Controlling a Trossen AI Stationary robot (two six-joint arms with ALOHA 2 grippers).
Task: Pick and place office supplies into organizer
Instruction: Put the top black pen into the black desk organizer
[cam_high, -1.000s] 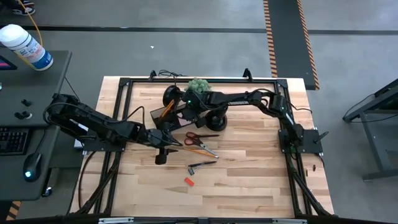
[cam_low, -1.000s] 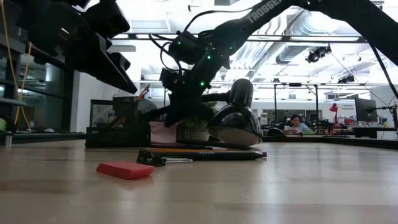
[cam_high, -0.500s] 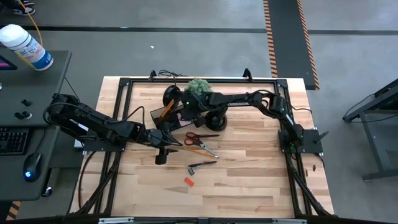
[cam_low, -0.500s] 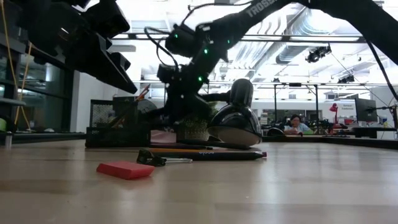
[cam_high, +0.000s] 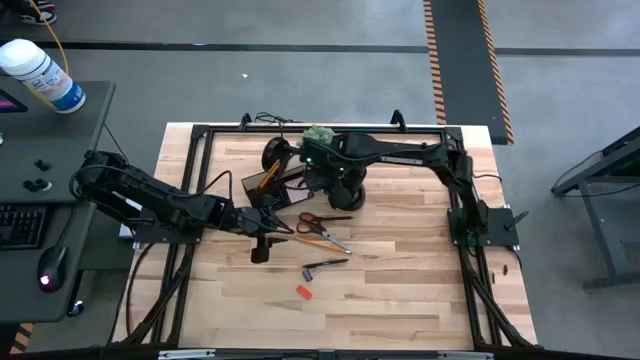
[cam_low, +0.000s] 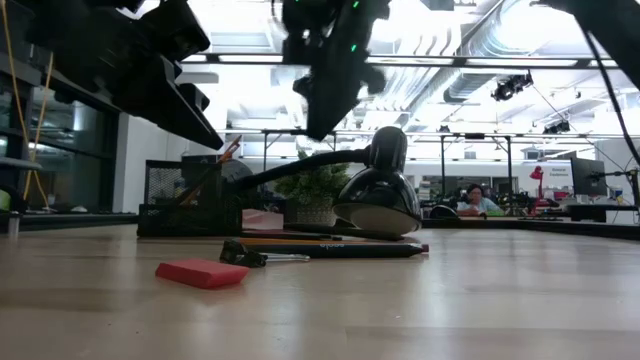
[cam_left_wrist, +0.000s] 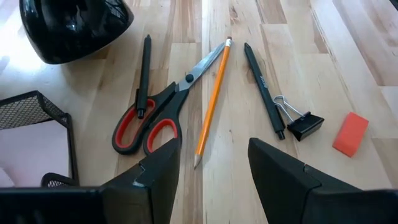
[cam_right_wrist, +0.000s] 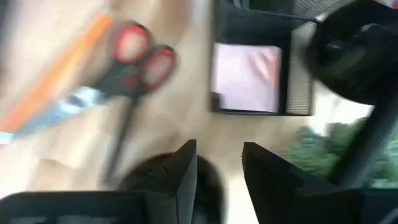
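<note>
the organizer (cam_high: 268, 180), a dark mesh box, sits in the upper middle of the high view, with a pink sticky-note pad (cam_right_wrist: 246, 77) lying flat in one compartment and an orange pencil leaning in another. just below it on the bare wood lie red-handled scissors (cam_left_wrist: 152, 120), closed, beside a loose orange pencil (cam_left_wrist: 211, 104), a black pen (cam_left_wrist: 263, 89), a black binder clip (cam_left_wrist: 300, 122) and an orange-red eraser (cam_left_wrist: 351, 133).

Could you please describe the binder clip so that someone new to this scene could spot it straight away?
Start at the black lamp on the wooden table, then move past the scissors and pencil to the black pen. The binder clip lies at the pen's end, beside an orange eraser; only it has wire handles.
</note>
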